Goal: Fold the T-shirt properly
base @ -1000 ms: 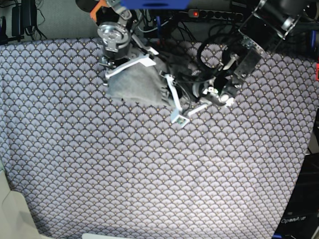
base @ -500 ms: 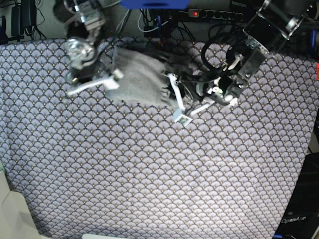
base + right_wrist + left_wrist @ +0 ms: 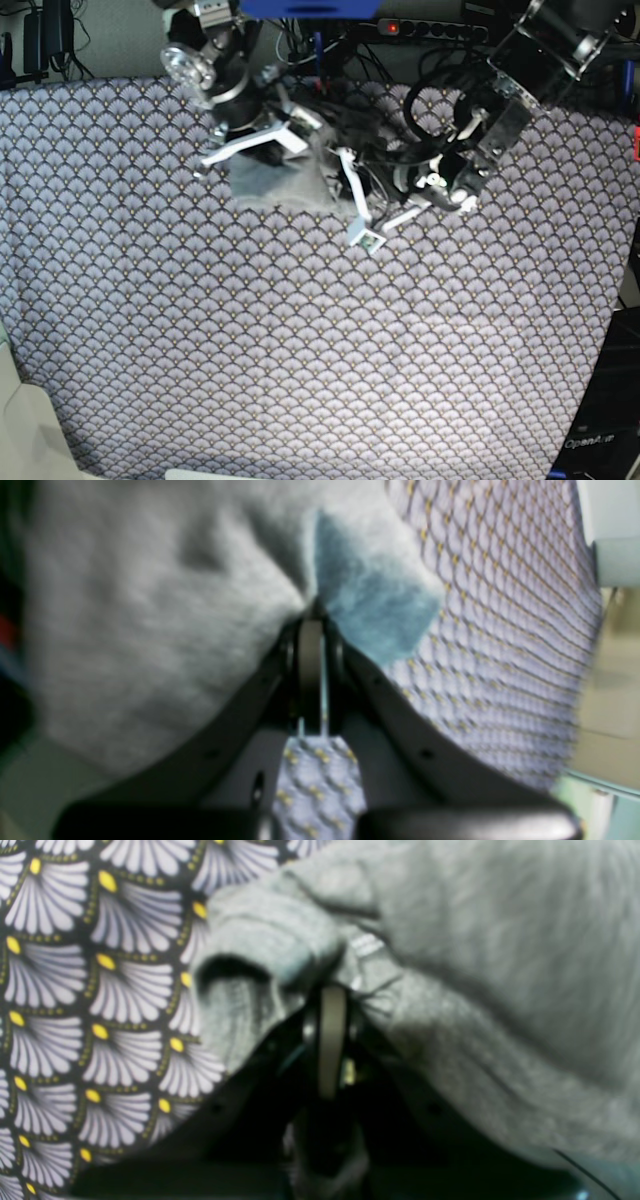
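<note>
The light grey T-shirt [image 3: 281,178] lies bunched at the back of the table, between both arms. My right gripper [image 3: 262,142] is at its left upper edge. In the right wrist view the gripper [image 3: 311,622] is shut on a pinch of the T-shirt [image 3: 150,605], lifted off the cloth. My left gripper [image 3: 346,186] is at the shirt's right edge. In the left wrist view it [image 3: 326,995] is shut on a rolled fold of the T-shirt [image 3: 475,965]. Much of the shirt is hidden under the arms in the base view.
The purple-grey scallop-patterned cloth [image 3: 300,350] covers the whole table. Black cables [image 3: 432,100] and a power strip [image 3: 430,28] lie along the back edge behind the arms. A beige object [image 3: 20,420] sits at the lower left corner.
My right gripper swung out to the left with the shirt's edge, then came back right over the shirt, which now shows as a smaller bunch. The left gripper has hardly moved.
</note>
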`<state>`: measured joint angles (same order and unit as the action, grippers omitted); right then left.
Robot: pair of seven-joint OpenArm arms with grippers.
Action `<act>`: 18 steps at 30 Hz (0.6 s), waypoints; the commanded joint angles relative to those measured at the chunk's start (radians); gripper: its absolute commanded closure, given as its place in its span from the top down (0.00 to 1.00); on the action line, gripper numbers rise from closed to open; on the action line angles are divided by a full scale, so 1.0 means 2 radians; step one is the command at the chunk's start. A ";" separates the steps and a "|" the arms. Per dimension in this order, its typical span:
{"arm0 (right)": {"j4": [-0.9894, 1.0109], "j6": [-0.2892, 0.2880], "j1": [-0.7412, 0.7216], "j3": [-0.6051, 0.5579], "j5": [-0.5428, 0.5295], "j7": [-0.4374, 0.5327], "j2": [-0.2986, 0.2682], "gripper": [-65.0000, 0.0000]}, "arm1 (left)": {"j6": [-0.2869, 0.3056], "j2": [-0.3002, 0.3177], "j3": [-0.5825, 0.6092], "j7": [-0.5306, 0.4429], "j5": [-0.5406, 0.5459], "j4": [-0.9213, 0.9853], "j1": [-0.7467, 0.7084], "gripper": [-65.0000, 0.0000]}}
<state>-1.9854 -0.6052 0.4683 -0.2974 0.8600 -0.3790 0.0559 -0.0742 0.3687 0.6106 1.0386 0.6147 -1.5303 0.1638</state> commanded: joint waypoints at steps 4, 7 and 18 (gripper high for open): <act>-0.011 0.002 0.003 -0.003 -0.005 0.034 0.032 0.00 | -0.014 0.008 0.003 0.024 -0.036 0.011 -0.004 0.00; -0.012 0.002 -0.009 -0.003 -0.003 0.034 0.032 0.00 | -0.014 0.008 0.003 0.024 -0.036 0.011 -0.004 0.00; -0.023 0.002 -0.015 0.072 0.008 0.086 0.017 0.00 | -0.014 0.006 0.003 0.024 -0.036 0.011 -0.004 0.00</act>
<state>-2.0125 -0.6056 0.4309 -0.1486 0.8845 -0.2276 0.0811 -0.0746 0.3683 0.6106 1.0458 0.6132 -1.5303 0.1638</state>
